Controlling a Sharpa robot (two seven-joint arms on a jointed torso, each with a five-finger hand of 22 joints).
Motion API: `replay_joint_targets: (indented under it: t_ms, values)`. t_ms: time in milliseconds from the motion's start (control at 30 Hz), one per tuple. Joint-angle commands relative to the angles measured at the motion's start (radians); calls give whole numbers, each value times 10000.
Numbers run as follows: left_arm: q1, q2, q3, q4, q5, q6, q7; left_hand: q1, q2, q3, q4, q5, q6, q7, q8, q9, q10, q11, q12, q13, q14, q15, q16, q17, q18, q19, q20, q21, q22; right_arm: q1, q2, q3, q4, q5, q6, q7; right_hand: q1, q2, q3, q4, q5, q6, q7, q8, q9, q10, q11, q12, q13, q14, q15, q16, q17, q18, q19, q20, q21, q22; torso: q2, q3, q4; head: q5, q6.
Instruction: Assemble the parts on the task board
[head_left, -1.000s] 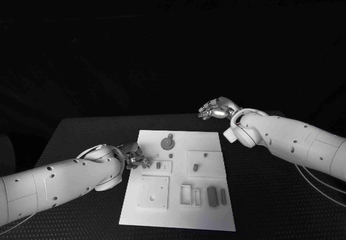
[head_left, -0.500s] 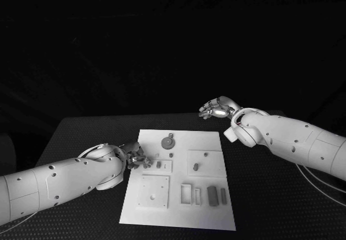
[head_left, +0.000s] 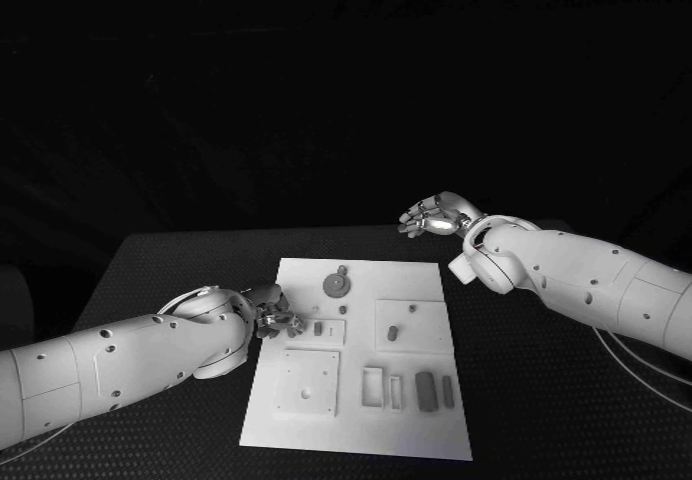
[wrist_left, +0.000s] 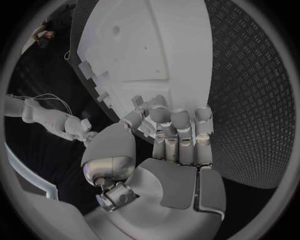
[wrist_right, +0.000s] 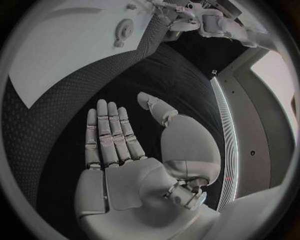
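Head view: left hand (head_left: 271, 318) fingers clenched at task board (head_left: 418, 435) left edge; right hand (head_left: 434, 216) released beyond it.

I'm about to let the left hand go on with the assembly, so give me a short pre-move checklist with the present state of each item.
1. Left hand at the task board's left edge: ok.
2. Left hand holding a part: cannot tell, fingers curled at the edge.
3. Right hand open, holding nothing: ok.
4. Right hand off the board, raised beyond its far edge: ok.
5. Gear-shaped part lying on the board's far end: ok.
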Motion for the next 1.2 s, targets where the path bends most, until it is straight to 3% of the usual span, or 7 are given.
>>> replay_joint_targets:
  t_ms: [33, 967, 1067, 1200]
  values:
    - [-9, 16, -6, 17, -129, 239, -29, 175, 247, 634, -438, 34, 65, -8, 52, 8, 17, -44, 51, 15, 8, -47, 49, -11, -81, 39, -1447, 55, 203, 1, 1, 4, 14, 0, 134, 101, -81, 1, -40, 13, 57, -62, 35, 47, -12, 59, 27, -66, -7, 16, 53, -34, -17, -181, -72, 2, -62, 12, 4, -2, 1, -8, -13]
    - [-11, 103, -6, -13, -640, 427, -185, 166, 78, 715, -510, 38, 117, -34, 128, 17, 59, -69, 142, 35, 52, -64, 128, -3, -61, 70, -1458, 114, 196, 1, -25, 4, 52, 6, 129, 99, -93, 4, -39, 14, 61, -62, 35, 50, -16, 64, 26, -71, -6, 18, 52, -36, -18, -181, -71, 1, -63, 16, 4, 7, -10, -6, -45]
    - [-10, 124, -5, -11, -638, 423, -172, 146, -33, 695, -506, 39, 120, -34, 143, 16, 59, -67, 164, 40, 51, -67, 141, -3, -62, 77, -1456, 125, 194, 1, -22, 4, 51, 6, 130, 100, -94, 4, -39, 14, 62, -62, 35, 51, -17, 64, 26, -71, -6, 18, 51, -37, -18, -181, -71, 1, -63, 16, 1, 8, -9, -12, -33]
    - [-10, 141, -5, -11, -624, 434, -159, 83, -281, 646, -246, -534, 132, -39, 188, 6, 50, -66, 204, 34, 42, -78, 160, -15, -50, 87, -1459, 132, 178, 1, -24, 4, 55, 6, 134, 98, -95, 4, -39, 13, 62, -62, 35, 51, -17, 64, 26, -72, -6, 18, 51, -37, -18, -181, -71, 1, -63, 17, 3, 5, -1, -14, -45]
